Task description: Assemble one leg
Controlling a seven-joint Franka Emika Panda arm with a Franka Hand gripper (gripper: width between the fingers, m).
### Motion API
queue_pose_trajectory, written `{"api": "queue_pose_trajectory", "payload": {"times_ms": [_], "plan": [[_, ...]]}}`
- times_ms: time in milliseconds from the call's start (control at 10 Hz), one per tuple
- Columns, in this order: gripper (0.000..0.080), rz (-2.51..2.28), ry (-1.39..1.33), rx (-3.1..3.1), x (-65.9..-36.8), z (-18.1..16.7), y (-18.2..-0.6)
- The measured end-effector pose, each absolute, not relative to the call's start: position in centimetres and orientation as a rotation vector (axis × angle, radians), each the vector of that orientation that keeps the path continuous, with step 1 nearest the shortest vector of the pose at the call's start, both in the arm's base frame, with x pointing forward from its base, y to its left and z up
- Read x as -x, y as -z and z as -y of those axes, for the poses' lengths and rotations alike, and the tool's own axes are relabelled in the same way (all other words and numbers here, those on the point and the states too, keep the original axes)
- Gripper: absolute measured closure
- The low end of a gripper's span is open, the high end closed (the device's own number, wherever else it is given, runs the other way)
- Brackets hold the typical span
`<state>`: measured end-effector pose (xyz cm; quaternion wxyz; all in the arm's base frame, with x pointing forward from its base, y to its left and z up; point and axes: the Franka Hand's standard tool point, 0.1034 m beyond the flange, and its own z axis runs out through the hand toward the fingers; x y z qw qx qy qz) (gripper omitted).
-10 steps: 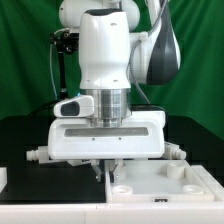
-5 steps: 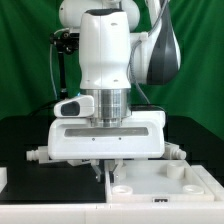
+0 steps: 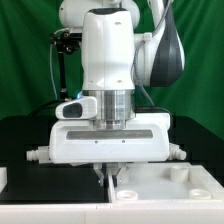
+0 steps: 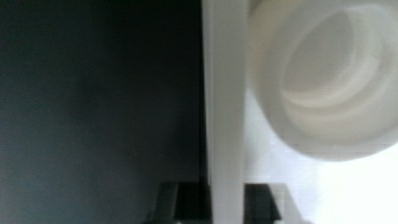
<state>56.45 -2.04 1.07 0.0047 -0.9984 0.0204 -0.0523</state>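
My gripper (image 3: 110, 173) is low over the black table, about midway along the side of the large flat white panel (image 3: 160, 196), on its edge toward the exterior view's left. In the wrist view the two dark fingers stand on either side of the panel's raised rim (image 4: 222, 100), and my gripper (image 4: 221, 206) is shut on it. A round socket (image 4: 338, 90) of the panel fills the view beside the rim. Two white peg ends that look like legs stick out behind the gripper body, one at the exterior view's left (image 3: 34, 155) and one at its right (image 3: 179, 152).
Round sockets show on the panel (image 3: 125, 192) (image 3: 178, 172). A white block edge (image 3: 3, 178) lies at the exterior view's far left. A green curtain hangs behind the black table.
The gripper and arm have shifted slightly toward the exterior view's right. The panel has shifted the same way with it.
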Motion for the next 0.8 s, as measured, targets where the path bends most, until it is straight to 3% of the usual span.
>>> {"api": "queue_pose_trajectory", "payload": {"times_ms": [100,200,400,500,600,800], "plan": [[0.0638,-0.064,0.164,3.127,-56.4,2.1,-1.1],[0.0638,-0.064,0.163,3.127,-56.4,2.1,-1.0],[0.0363,-0.064,0.164,3.127,-56.4,2.1,-1.1],[0.0363,-0.052,0.168,3.123,-56.4,1.7,-1.8],[0.0206,-0.032,0.183,3.119,-56.1,1.3,-3.1],[0.0167,0.009,0.196,3.111,-54.8,0.7,-4.9]]}}
